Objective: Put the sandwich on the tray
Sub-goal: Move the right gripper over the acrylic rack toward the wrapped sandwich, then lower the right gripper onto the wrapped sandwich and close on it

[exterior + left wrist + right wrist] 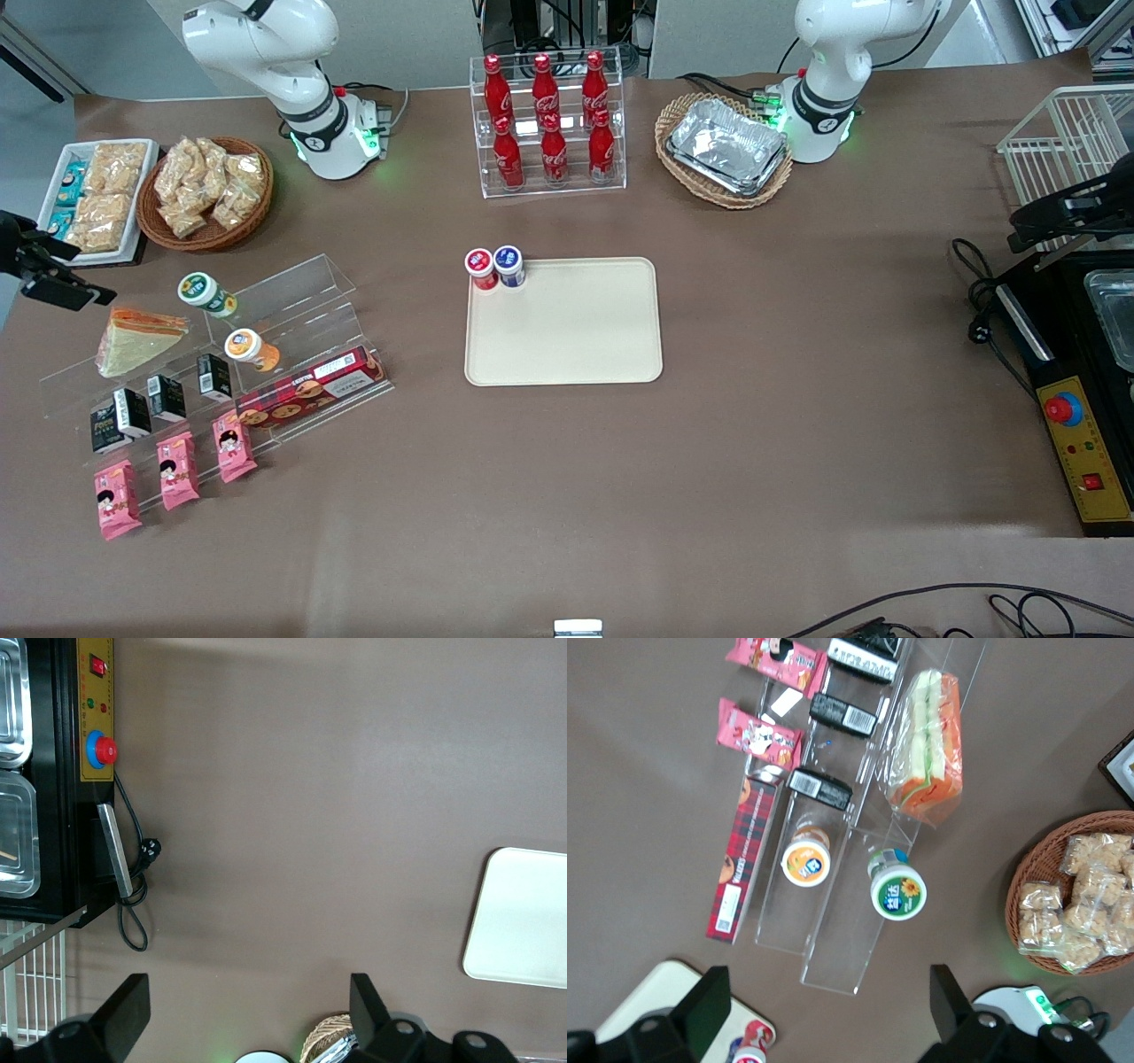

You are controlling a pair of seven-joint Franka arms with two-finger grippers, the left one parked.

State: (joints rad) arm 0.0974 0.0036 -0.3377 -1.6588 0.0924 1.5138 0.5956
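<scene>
Cream tray [576, 337] is seen flat mid-table, bare but for two small capped cups [495, 267] at its corner farthest from the front camera. Sandwich [133, 339], plastic-wrapped, is noted on the clear stepped rack [292, 306] toward the working arm's end, well apart from the tray. Gripper [824, 1014] is held above the rack, fingers spread wide, nothing gripped.
</scene>
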